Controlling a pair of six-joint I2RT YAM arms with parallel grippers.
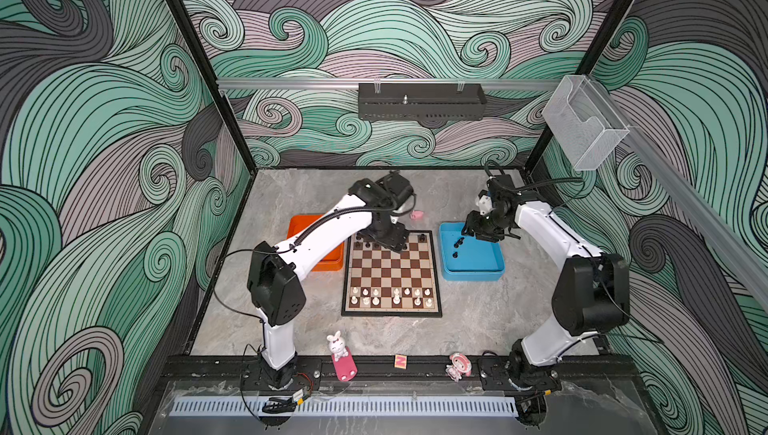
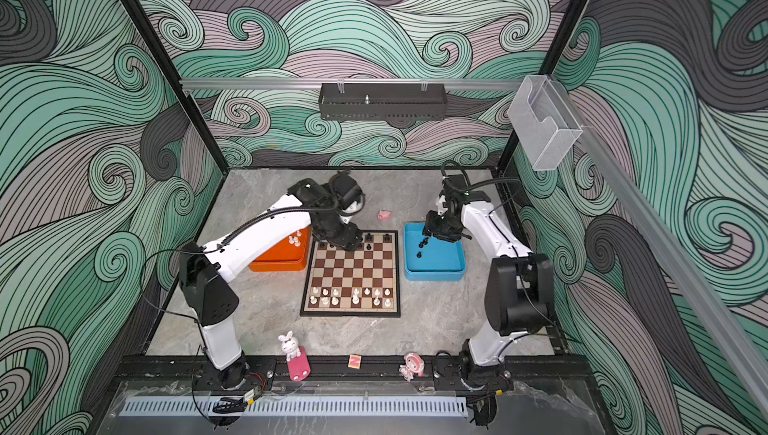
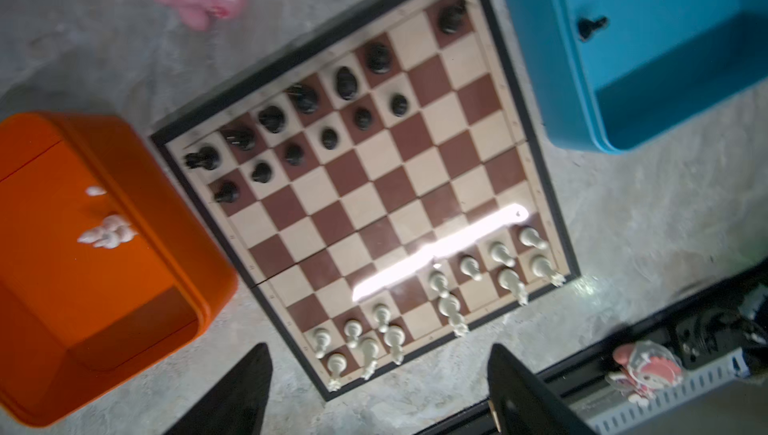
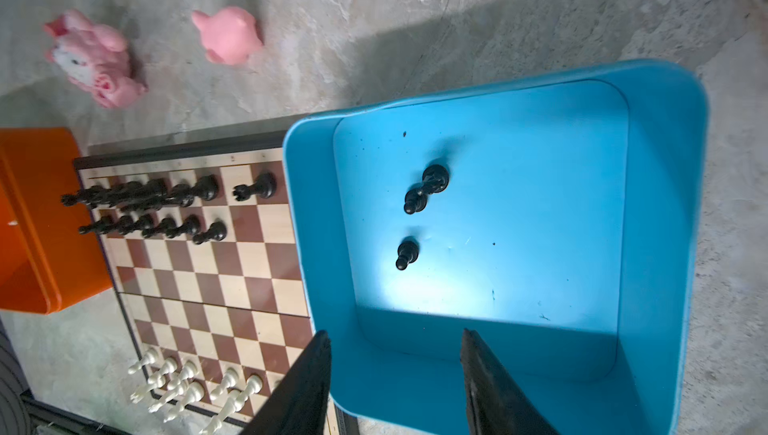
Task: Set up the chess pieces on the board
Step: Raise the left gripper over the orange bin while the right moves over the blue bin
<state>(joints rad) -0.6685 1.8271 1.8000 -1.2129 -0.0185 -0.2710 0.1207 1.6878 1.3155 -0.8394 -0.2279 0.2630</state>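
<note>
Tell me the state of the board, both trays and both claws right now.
board, lying flat, partly set up
blue tray, holds three black pieces
orange tray, holds a few white pieces
left claw, open, empty, above the board
right claw, open, empty, above the blue tray

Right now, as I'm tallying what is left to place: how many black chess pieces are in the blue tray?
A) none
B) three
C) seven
B: the right wrist view shows three black pieces in the blue tray, a touching pair and a lone piece set apart from them.
</note>
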